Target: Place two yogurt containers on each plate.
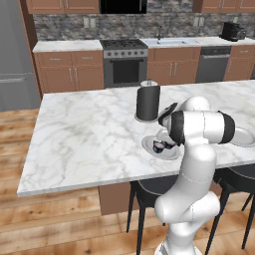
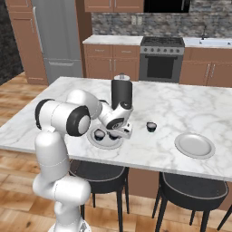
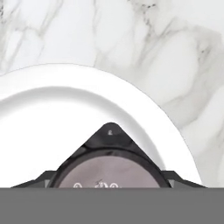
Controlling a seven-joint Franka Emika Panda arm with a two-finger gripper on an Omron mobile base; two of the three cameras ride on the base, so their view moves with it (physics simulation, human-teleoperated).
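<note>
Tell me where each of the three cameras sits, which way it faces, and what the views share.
Left base view: behind the arm to its left, facing the marble island; the white arm rises lower right.
Right base view: behind it to its right, same island; the arm rises lower left, gripper over the near plate.
Hand view: on the hand, looking down at that plate and a yogurt container.
Both base views share the black cylinder, stove and near plate.

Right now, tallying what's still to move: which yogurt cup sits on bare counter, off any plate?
The yogurt cup standing alone on the marble, between the near plate under the gripper and the far plate.
</note>
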